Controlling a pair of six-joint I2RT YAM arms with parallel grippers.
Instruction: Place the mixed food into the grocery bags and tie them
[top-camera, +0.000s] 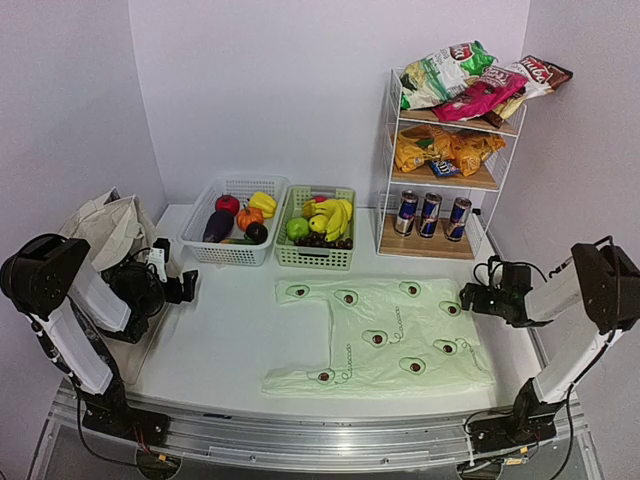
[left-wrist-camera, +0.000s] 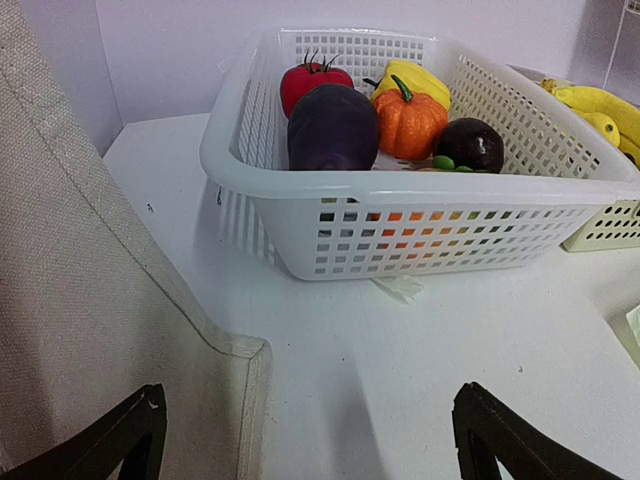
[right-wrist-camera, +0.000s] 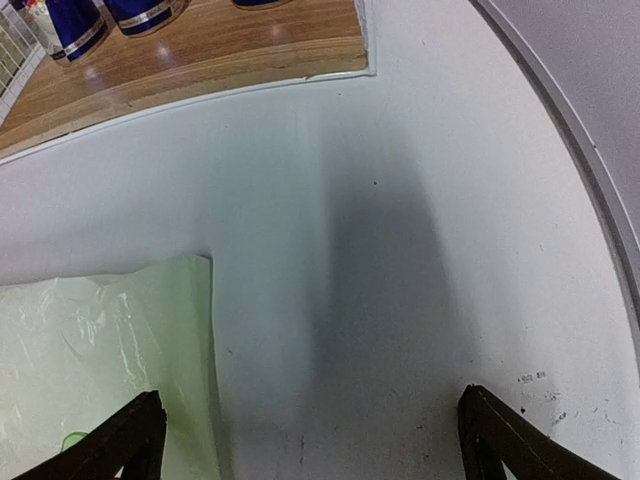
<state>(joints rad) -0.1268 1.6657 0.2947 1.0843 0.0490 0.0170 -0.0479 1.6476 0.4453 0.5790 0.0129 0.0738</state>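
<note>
The pale-green avocado bag (top-camera: 385, 335) lies flat on the table. A cream canvas tote (top-camera: 105, 225) slumps at the far left. Bananas (top-camera: 333, 215) and dark grapes (top-camera: 325, 240) fill the green basket. On the rack, green-white crisp packets (top-camera: 445, 72) top orange ones (top-camera: 445, 150), with blue-silver cans (top-camera: 430, 215) below. My left gripper (top-camera: 185, 285) is open and empty beside the tote (left-wrist-camera: 90, 300). The right gripper (top-camera: 468, 298) hovers open over bare table, just right of the bag's corner (right-wrist-camera: 110, 340).
A white basket (left-wrist-camera: 420, 190) holds an eggplant (left-wrist-camera: 332, 125), a tomato, a small pumpkin and a yellow pepper. The wire rack's wooden bottom shelf (right-wrist-camera: 220, 50) stands ahead of my right gripper (right-wrist-camera: 310, 440). A pink crisp packet (top-camera: 480, 95) lies on top.
</note>
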